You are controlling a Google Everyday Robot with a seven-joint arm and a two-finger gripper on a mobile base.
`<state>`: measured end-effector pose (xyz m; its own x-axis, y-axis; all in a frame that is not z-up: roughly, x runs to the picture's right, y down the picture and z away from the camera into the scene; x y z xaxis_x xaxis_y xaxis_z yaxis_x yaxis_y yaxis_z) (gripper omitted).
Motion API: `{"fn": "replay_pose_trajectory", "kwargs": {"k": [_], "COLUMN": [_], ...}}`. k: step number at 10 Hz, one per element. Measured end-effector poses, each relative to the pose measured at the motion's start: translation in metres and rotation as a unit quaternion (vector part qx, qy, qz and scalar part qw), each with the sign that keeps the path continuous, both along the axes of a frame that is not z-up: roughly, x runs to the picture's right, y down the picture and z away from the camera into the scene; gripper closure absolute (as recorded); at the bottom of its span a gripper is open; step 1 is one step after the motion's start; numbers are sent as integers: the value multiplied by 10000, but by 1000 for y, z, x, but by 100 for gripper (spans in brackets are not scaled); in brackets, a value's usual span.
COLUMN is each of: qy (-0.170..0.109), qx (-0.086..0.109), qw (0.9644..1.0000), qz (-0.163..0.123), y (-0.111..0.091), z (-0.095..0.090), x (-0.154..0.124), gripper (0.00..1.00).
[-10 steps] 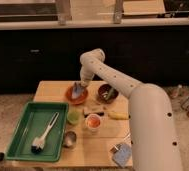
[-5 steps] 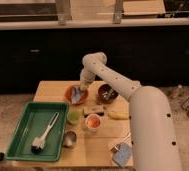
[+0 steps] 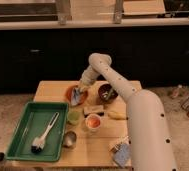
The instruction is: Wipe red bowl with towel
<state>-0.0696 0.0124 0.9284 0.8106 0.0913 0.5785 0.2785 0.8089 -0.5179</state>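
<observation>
The red bowl (image 3: 70, 93) sits near the back left of the wooden table (image 3: 50, 90). A grey-blue towel (image 3: 77, 96) lies inside it, hanging over the bowl's front rim. My gripper (image 3: 81, 88) reaches down from the white arm (image 3: 113, 80) right over the bowl and touches the towel's top.
A green tray (image 3: 23, 127) with a white dish brush (image 3: 44, 135) is at the front left. A dark bowl (image 3: 107, 92), a green cup (image 3: 74, 116), an orange-filled cup (image 3: 93, 121), a metal cup (image 3: 69, 139), a banana (image 3: 116, 114) and a packet (image 3: 122, 152) crowd the table.
The arm's elbow shifted slightly right and the gripper stayed over the red bowl, moving a little on the towel.
</observation>
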Motion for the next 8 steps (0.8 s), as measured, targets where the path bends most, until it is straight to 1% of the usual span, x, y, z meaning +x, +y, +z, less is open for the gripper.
{"fn": "replay_pose_trajectory", "kwargs": {"k": [2,3,8], "qy": [-105,-135,-103], "qx": [-91,-104,-138], "qw": [9999,9999,9998], "qz": [-9,-16,-57], "y": [4,5,7], "z": [2,2,7], "x": [-1,-4,-2], "gripper": [96,96,96]}}
